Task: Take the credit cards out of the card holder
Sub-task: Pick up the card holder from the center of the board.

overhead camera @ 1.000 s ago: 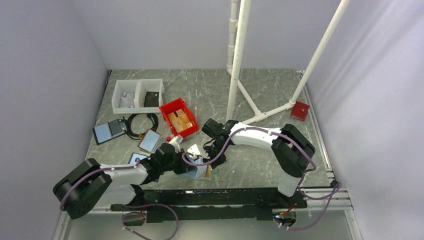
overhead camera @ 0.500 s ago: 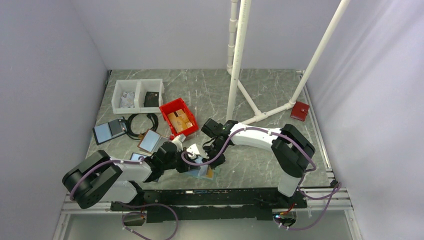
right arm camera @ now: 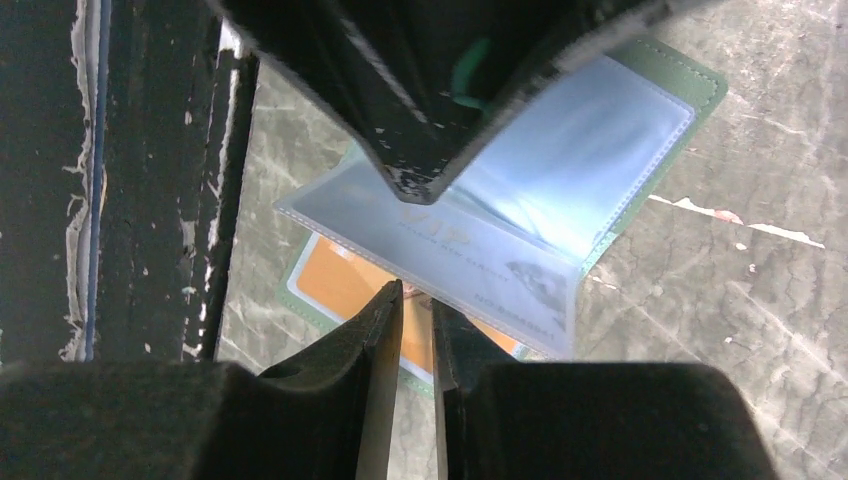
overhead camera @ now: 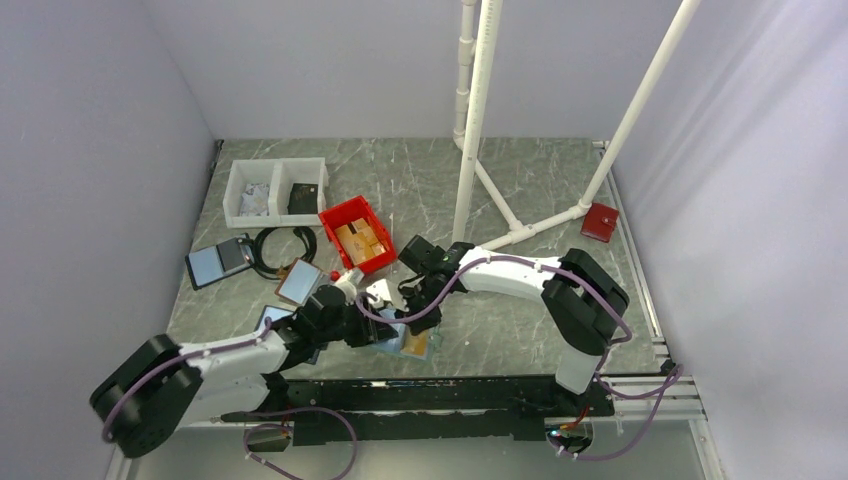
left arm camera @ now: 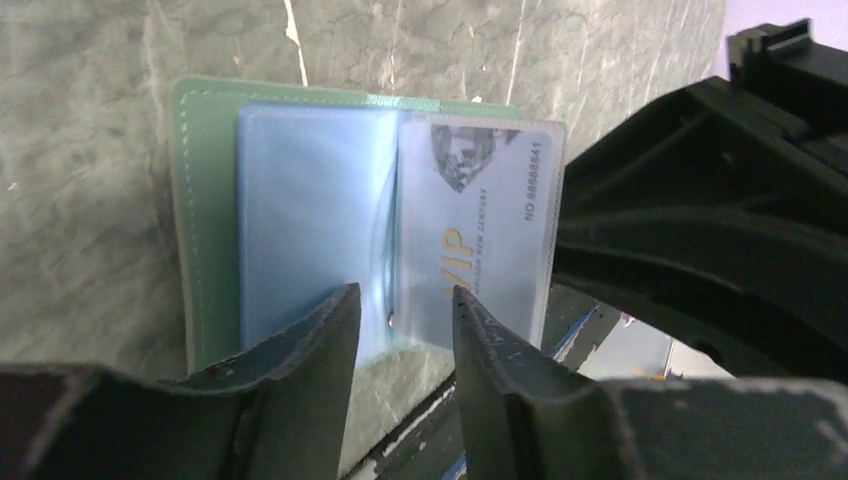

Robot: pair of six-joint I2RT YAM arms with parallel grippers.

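I'm seeing one card holder (left arm camera: 205, 230) lying open on the marble table (left arm camera: 80, 150), near its front edge. I'm counting two cards in it: a pale credit card (left arm camera: 480, 230) reading "VIP" and an orange credit card (right arm camera: 345, 285). My left gripper (left arm camera: 398, 310) is straddling the fold, fingers narrowly apart. My right gripper (right arm camera: 410, 310) is nearly closing on the pale sleeve's edge, and I cannot tell if it is gripping.

Overhead; wrists close over card holder (left arm camera: 205, 250)

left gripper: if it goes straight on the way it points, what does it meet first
Probably the card holder, at the fold of its blue pockets beside the VIP card; depth is unclear.
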